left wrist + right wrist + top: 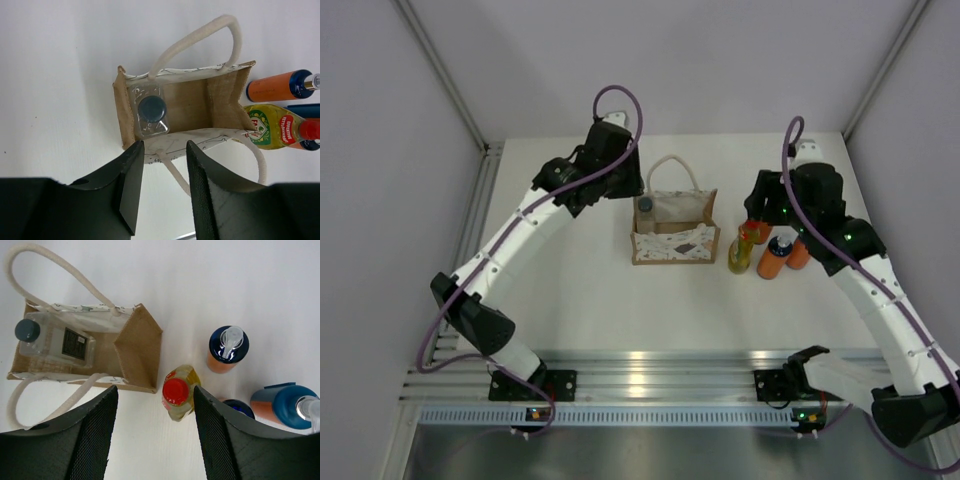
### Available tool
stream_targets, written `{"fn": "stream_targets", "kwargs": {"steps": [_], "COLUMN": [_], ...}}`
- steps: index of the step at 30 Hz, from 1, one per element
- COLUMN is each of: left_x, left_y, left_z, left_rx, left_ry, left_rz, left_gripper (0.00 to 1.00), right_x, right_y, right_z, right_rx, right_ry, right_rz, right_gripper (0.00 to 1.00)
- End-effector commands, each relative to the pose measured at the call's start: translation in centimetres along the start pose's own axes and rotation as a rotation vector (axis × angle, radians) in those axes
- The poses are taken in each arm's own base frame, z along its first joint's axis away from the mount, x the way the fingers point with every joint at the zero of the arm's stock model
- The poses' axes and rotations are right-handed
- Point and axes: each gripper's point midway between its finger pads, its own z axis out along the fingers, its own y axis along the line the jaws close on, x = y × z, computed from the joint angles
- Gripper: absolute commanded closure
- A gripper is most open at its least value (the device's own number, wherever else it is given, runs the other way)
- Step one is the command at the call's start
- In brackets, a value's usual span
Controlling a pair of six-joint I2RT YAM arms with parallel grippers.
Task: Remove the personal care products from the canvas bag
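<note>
Holding one clear dark-capped bottle (151,111), the tan canvas bag (220,100) stands upright. Both pairs of jaws gape, empty.

Rough canvas bag (220,100), clear plastic bottle (149,112)

Both arms extend forward from their bases, the left arm (510,240) elbowing in toward the left of the canvas bag (673,245), the right arm (880,290) toward its right, with the left gripper (165,147) and the right gripper (155,392) slanting downward, jaws parted, nothing held.
</note>
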Motion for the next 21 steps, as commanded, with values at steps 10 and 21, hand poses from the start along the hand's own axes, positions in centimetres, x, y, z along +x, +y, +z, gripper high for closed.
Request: {"fn": "stream_targets", "kwargs": {"steps": [10, 21], "left_x": [2.4, 4.3], "left_y": [0.2, 1.0], "left_z": [4.2, 7.3], "left_rx": [-0.184, -0.252], "left_ry": [0.084, 0.128], "left_rz": [-0.036, -0.038], "left_gripper": [0.62, 0.54], "right_x": [-1.4, -1.1], "right_y": [1.0, 1.3], "right_z": [-4.2, -4.4], "right_rx": [-0.078, -0.101], "right_ry": [-0.043, -0.035], "right_rz": [0.05, 0.04], "right_gripper": [0.39, 0.38]}}
